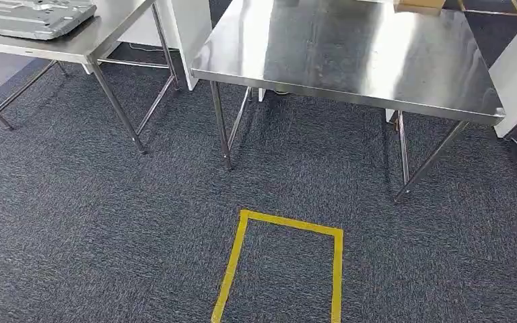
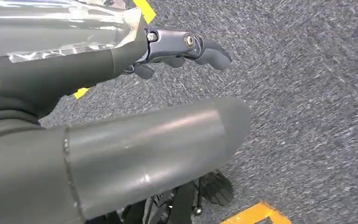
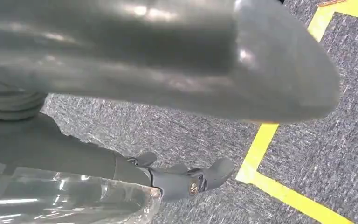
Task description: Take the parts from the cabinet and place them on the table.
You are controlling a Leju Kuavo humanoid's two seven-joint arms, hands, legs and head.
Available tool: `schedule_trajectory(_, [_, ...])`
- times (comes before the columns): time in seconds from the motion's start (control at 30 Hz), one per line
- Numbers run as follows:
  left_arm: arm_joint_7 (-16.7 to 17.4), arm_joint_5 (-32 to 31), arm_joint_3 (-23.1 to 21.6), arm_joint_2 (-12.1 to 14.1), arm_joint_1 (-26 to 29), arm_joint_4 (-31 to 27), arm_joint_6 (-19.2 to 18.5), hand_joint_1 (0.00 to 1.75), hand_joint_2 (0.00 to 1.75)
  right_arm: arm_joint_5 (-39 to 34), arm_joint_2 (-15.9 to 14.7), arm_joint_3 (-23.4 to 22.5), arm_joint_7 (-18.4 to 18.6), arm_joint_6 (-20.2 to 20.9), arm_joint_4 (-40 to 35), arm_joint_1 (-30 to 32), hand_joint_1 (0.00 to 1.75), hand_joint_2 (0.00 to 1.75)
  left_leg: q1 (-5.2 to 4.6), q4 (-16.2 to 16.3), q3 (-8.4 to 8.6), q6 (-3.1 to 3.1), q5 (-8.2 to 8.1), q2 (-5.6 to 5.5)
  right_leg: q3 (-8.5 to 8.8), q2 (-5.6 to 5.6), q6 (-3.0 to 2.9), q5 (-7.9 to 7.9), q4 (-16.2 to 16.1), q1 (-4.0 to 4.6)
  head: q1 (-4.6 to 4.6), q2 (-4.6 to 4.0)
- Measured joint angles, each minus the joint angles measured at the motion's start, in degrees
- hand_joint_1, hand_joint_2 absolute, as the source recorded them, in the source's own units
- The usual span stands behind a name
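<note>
Head view: steel table (image 1: 350, 54) on grey carpet (image 1: 94, 222) | left hand (image 2: 158, 135), right hand (image 3: 168, 60) seemingly empty, fingers apart

2 steel tables (image 1: 350, 54) (image 1: 74, 40), 1 grey tray (image 1: 30, 17), 1 yellow tape outline (image 1: 279, 262).

Steel shine over speckled carpet

Silver, mirror-bright counter (image 1: 350, 54) above blue-grey flecked carpet (image 1: 74, 222); a yellow tape outline (image 1: 279, 259) cuts across it, and the left hand (image 2: 168, 51) shows dark grey, its thumb (image 2: 158, 144) glossy grey.
</note>
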Motion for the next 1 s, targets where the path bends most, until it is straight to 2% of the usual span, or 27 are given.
schedule_trajectory(0.2, [-1.62,0.00,0.00,0.37,-0.11,-0.09,-0.02,0.00,0.00,0.00,0.90,0.02,-0.52,1.27,-0.85,-0.76,0.00,0.00,-0.04,0.01,0.00,0.02,0.02,0.00,-0.01,0.00,0.04,0.03,0.00,-0.07,0.00,0.00])
schedule_trajectory(0.67, [-1.59,-0.17,0.04,0.94,-0.17,-0.11,0.41,0.00,0.00,0.00,1.62,1.46,0.55,2.73,-2.05,-1.32,0.00,0.00,-0.05,0.02,-0.01,0.03,0.00,0.00,-0.02,0.00,0.04,0.03,0.00,-0.07,0.00,0.00])
schedule_trajectory(0.7, [-1.53,0.13,0.09,1.20,-0.19,-0.13,0.22,0.00,0.00,0.00,1.77,1.46,0.59,2.82,-2.10,-1.36,0.00,0.00,-0.17,0.53,-0.35,0.43,-0.26,-0.05,0.16,0.00,0.34,0.16,-0.12,-1.01,-0.04,0.00])
schedule_trajectory(0.73, [-1.33,0.24,0.15,1.38,-0.19,-0.13,-0.11,0.00,0.00,0.02,1.88,1.49,0.68,3.00,-2.25,-1.44,0.00,0.00,-0.12,0.47,-0.37,0.92,-0.42,-0.10,0.16,-0.03,0.54,0.13,-0.17,-0.81,-0.11,0.00])
schedule_trajectory(0.8, [-1.07,0.33,0.22,1.64,-0.20,-0.13,-0.81,0.00,0.00,0.02,2.05,1.51,0.72,3.24,-2.32,-1.58,0.00,0.00,-0.22,0.02,-0.02,1.71,0.41,-0.22,0.23,-0.04,1.29,0.60,-0.43,-0.55,-0.07,0.00])
schedule_trajectory(0.83, [-1.07,0.35,0.24,1.72,-0.23,-0.13,-1.01,0.00,0.00,0.00,2.08,1.51,0.72,3.28,-2.32,-1.60,0.00,0.00,0.46,-1.10,0.25,1.99,1.11,-0.02,0.37,-0.07,1.27,0.23,-0.12,-0.16,-0.07,0.00])
schedule_trajectory(0.87, [-0.96,0.35,0.26,1.73,-0.39,-0.13,-1.16,0.00,0.00,0.02,1.90,1.51,0.70,3.32,-2.40,-1.64,0.00,0.00,0.53,-1.78,0.24,1.94,1.64,0.14,-0.51,0.06,0.90,-2.04,1.91,-0.41,-0.04,0.00])
schedule_trajectory(0.9, [-0.92,0.35,0.29,1.99,-0.49,-0.13,-1.29,0.00,0.00,0.02,1.97,1.51,0.70,3.37,-2.40,-1.70,0.00,0.00,0.60,-1.77,-0.20,2.20,1.92,0.17,-2.09,0.14,0.48,-4.63,5.33,-0.52,0.18,0.00])
schedule_trajectory(0.93, [-0.83,0.35,0.31,2.12,-0.49,-0.13,-1.44,0.00,0.00,0.00,1.92,1.51,0.70,3.37,-2.43,-1.73,0.00,0.00,0.62,-1.77,-0.74,1.99,2.21,0.19,-4.14,0.15,0.29,-7.43,10.32,-0.78,0.18,0.00])
schedule_trajectory(0.97, [-0.83,0.35,0.31,2.23,-0.50,-0.13,-1.44,0.00,0.00,0.02,1.81,1.51,0.70,3.37,-2.47,-1.72,0.00,0.00,0.64,-1.76,-1.33,1.82,2.57,0.22,-5.80,0.15,0.41,-9.35,14.60,-1.06,0.15,0.00])
schedule_trajectory(1.0, [-0.83,0.35,0.33,2.32,-0.49,-0.13,-1.46,0.00,0.00,0.02,1.75,1.51,0.70,3.37,-2.47,-1.72,0.00,0.00,0.75,-1.72,-1.91,1.50,2.96,0.28,-6.52,0.14,0.95,-10.22,17.18,-1.36,0.17,0.00])
